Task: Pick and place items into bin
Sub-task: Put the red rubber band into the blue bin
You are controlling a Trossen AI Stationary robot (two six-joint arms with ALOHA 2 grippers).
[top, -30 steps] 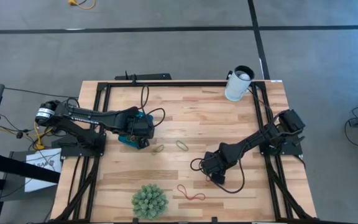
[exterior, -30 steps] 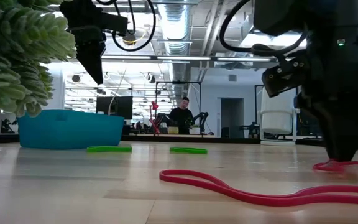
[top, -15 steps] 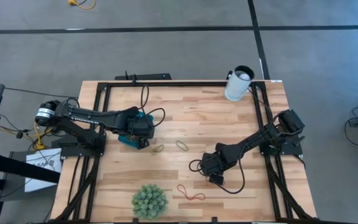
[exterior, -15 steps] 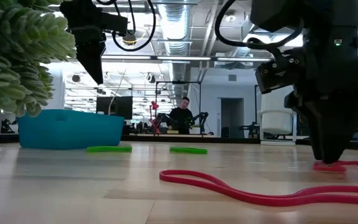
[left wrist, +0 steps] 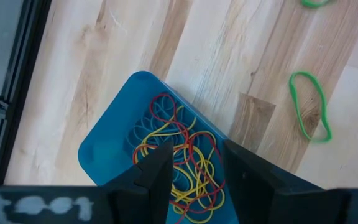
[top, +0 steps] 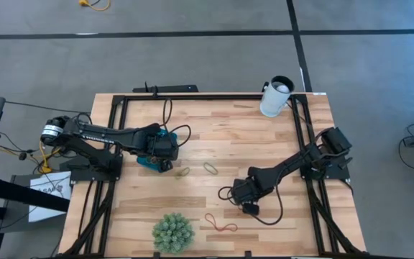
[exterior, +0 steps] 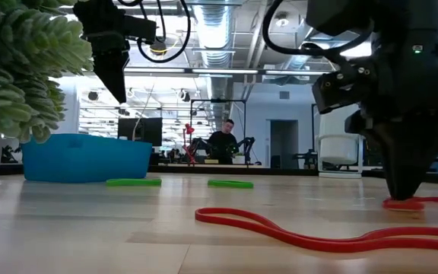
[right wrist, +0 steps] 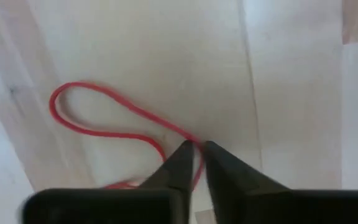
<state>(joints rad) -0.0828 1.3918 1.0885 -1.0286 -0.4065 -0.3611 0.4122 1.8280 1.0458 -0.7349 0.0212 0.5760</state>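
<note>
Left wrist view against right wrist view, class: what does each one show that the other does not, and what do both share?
Only the left wrist view shows the teal bin with a tangle of red and yellow bands in it, two green bands lying on the table outside it, and the left gripper open above the bin. Only the right wrist view shows the right gripper nearly closed around a red band lying on the table. Both show the pale wooden tabletop.

Matt pale wood-plank table (top: 221, 140) w/ smooth glossy teal plastic bin (left wrist: 107, 149), thin rubbery red band (right wrist: 98, 127).
</note>
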